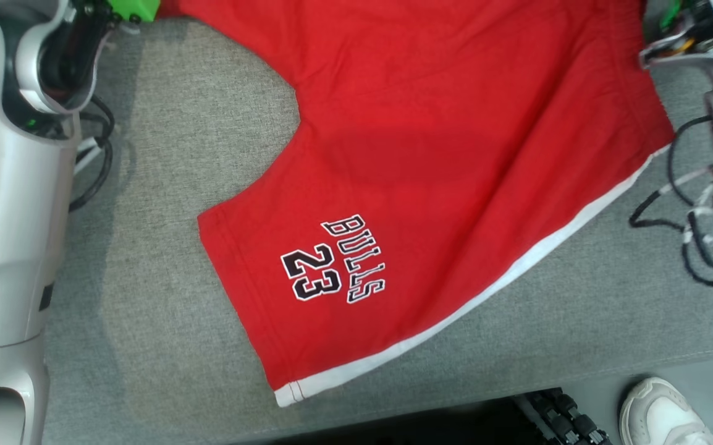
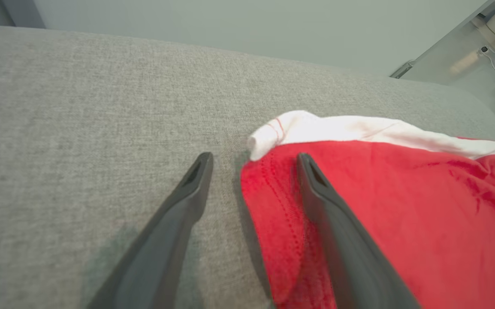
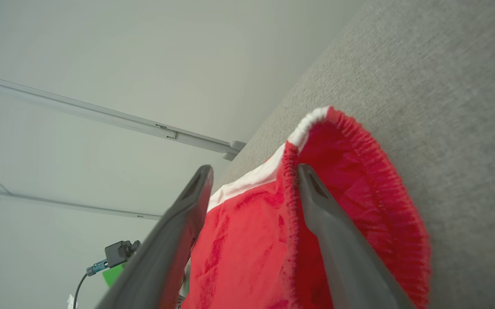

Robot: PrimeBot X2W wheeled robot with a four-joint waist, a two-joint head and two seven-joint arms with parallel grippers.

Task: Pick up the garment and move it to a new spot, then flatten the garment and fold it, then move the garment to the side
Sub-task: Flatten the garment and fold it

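Item: red shorts (image 1: 430, 154) — soft, light, limp knit, lying spread across the middle of the grey cushion (image 1: 165, 154). Likely holds: hem corner, elastic waistband. Left gripper (image 2: 254, 158) and right gripper (image 3: 254, 168) — fingers spread, holding nothing, low over the cushion.

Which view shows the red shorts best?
The head view: the red shorts lie spread on the grey cushion, lettering readable. The left wrist view gives a hem corner with white trim; the right wrist view, the gathered waistband.
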